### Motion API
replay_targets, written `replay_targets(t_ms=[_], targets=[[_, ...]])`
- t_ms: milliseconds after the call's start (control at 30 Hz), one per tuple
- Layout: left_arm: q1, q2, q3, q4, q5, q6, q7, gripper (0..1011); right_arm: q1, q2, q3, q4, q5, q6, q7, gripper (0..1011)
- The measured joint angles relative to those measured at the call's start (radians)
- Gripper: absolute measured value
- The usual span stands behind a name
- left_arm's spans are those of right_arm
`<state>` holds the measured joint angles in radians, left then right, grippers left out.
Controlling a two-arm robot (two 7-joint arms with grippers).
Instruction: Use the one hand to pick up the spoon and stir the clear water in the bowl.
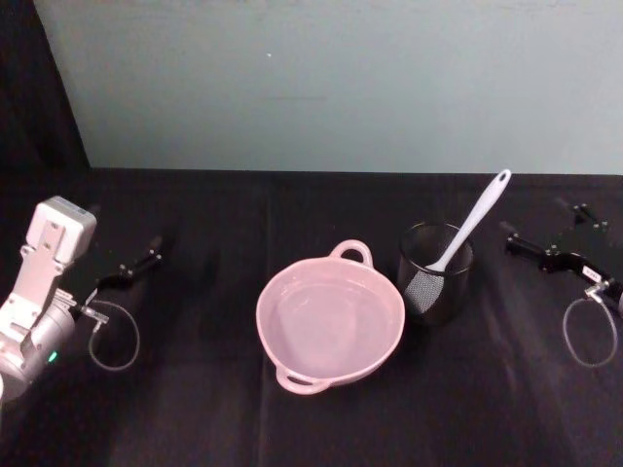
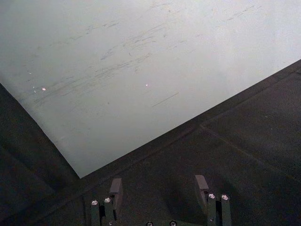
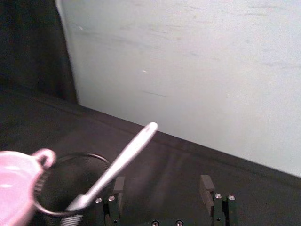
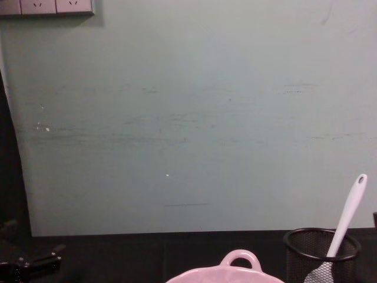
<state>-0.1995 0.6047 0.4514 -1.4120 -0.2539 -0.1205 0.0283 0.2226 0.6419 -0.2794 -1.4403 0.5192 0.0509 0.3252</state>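
Observation:
The pale pink bowl (image 1: 331, 326) sits at the table's middle with clear water in it; its loop handle (image 4: 240, 259) rises at the bottom of the chest view. Just right of it, the white spoon (image 1: 472, 222) stands blade-down in a black wire-mesh cup (image 1: 436, 274), its handle leaning up and to the right. The spoon (image 3: 123, 161) and cup rim (image 3: 70, 186) also appear in the right wrist view. My right gripper (image 1: 535, 219) hovers open to the right of the cup, apart from the spoon, nothing between its fingers (image 3: 205, 184). My left gripper (image 1: 131, 241) rests open at the far left.
A black cloth (image 1: 195, 409) covers the table, and a pale green wall panel (image 1: 331, 88) stands along its far edge. Cable loops (image 1: 115, 336) (image 1: 589, 331) hang by the left wrist and the right wrist. Open cloth lies in front of the bowl.

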Motion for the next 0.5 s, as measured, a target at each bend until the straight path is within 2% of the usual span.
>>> replay_targets(t_ms=[33, 100, 200, 300, 400, 433, 500], targets=[[0.0, 0.0, 0.0, 0.0, 0.0, 0.0, 0.0, 1005, 0.0, 0.001, -0.002, -0.003, -0.033, 0.0, -0.029, 1002], [0.0, 0.0, 0.0, 0.0, 0.0, 0.0, 0.0, 1005, 0.0, 0.0, -0.004, -0.003, -0.06, -0.001, -0.055, 1003], [0.0, 0.0, 0.0, 0.0, 0.0, 0.0, 0.0, 1005, 0.017, -0.026, -0.01, 0.027, -0.119, -0.02, -0.108, 1003], [0.0, 0.0, 0.0, 0.0, 0.0, 0.0, 0.0, 1005, 0.034, -0.048, -0.019, 0.058, -0.152, -0.036, -0.133, 1003], [0.0, 0.0, 0.0, 0.0, 0.0, 0.0, 0.0, 1005, 0.059, -0.08, -0.042, 0.106, -0.216, -0.069, -0.167, 1003], [0.0, 0.0, 0.0, 0.0, 0.0, 0.0, 0.0, 1005, 0.059, -0.08, -0.042, 0.106, -0.216, -0.069, -0.167, 1003], [0.0, 0.0, 0.0, 0.0, 0.0, 0.0, 0.0, 1005, 0.068, -0.097, -0.053, 0.127, -0.245, -0.078, -0.182, 1003]])
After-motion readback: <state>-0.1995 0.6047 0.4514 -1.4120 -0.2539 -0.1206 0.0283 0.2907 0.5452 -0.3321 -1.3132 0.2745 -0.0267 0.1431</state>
